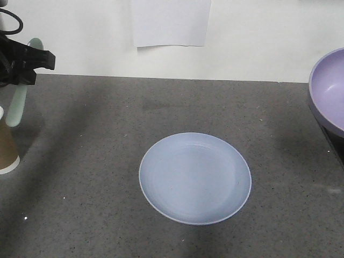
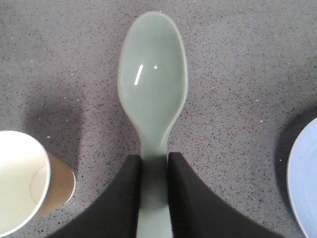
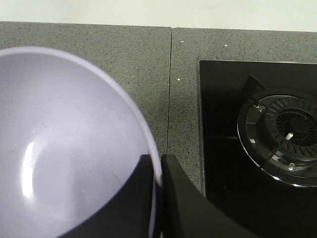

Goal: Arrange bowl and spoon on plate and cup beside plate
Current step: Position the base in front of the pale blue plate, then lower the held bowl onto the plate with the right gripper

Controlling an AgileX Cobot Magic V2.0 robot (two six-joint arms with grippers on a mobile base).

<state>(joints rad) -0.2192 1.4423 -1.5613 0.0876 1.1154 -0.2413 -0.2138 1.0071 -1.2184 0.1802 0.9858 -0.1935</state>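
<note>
Open counter [image 1: 102, 134] around plate [image 1: 195, 177]; cup [image 1: 6, 150] far-left

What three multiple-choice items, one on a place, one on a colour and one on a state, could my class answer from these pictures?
1. Where is the cup?
A. on the counter, apart from the plate
B. on the plate
C. lying on its side
2. What colour is the spoon?
A. red
B. pale mint green
C. black
3. What is the left hand doing?
A. hanging open
B. shut on the cup
C. shut on the spoon's handle

Answers:
1 A: the cup stands upright on bare counter, left of the plate.
2 B: the scoop shows pale green in the wrist view.
3 C: the hand presses the handle from both sides.
</note>
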